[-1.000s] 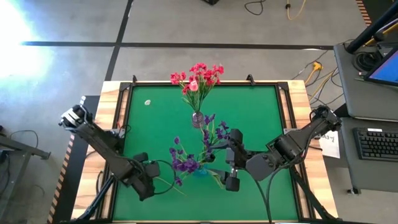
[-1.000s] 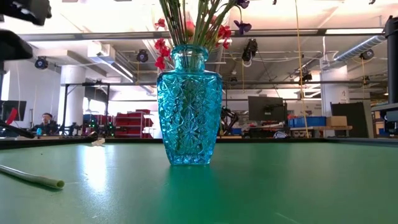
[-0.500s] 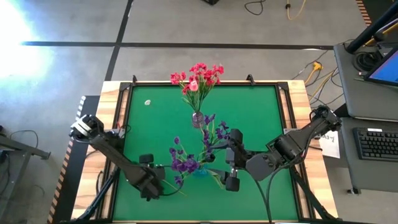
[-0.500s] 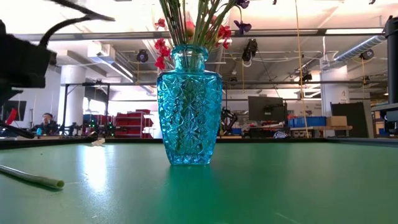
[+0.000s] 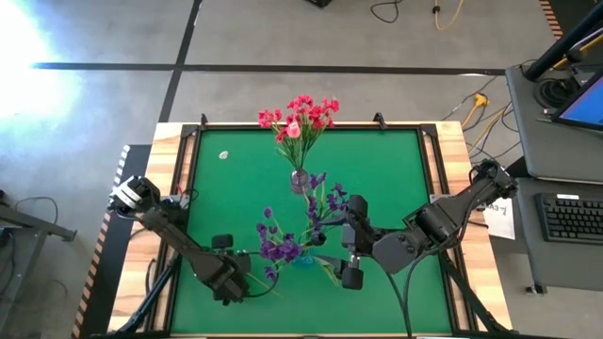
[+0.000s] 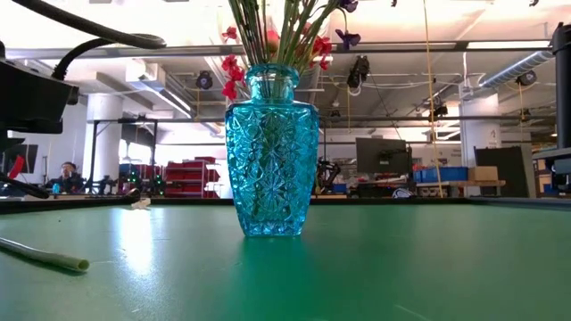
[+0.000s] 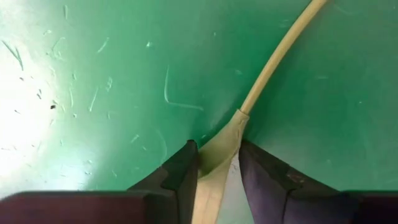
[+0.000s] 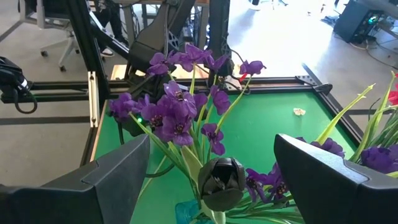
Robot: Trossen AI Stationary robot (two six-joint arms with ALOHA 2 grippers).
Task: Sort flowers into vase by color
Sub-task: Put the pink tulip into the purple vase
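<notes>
Green-topped desk with a pale wooden rim, seen from above. A clear glass vase is standing near the desk's middle, carrying the red and pink clustered flowers on thin green stems. Nearer the front edge, an embossed turquoise glass vase is standing upright and is holding the purple small-bloom sprays, whose stems are fanning outward; in the low view red blooms are also showing behind its neck. A small pale scrap is lying on the green surface towards the far left corner, well apart from both vases.

The left claw is lowered to the desk at the front left, and its two dark fingers are closing on the pale cream-green end of a long thin flower stem that is lying flat on the surface; the stem is passing between the fingers and curving away. The cut end of this stem is showing in the low view, left of the turquoise vase.

The right claw is hovering above the turquoise vase with its fingers spread wide, holding nothing, the purple sprays rising between them.

No readable writing or brand mark is showing on the vases, the arms or the desk; a white sheet beside the desk's right edge is too small to read
</notes>
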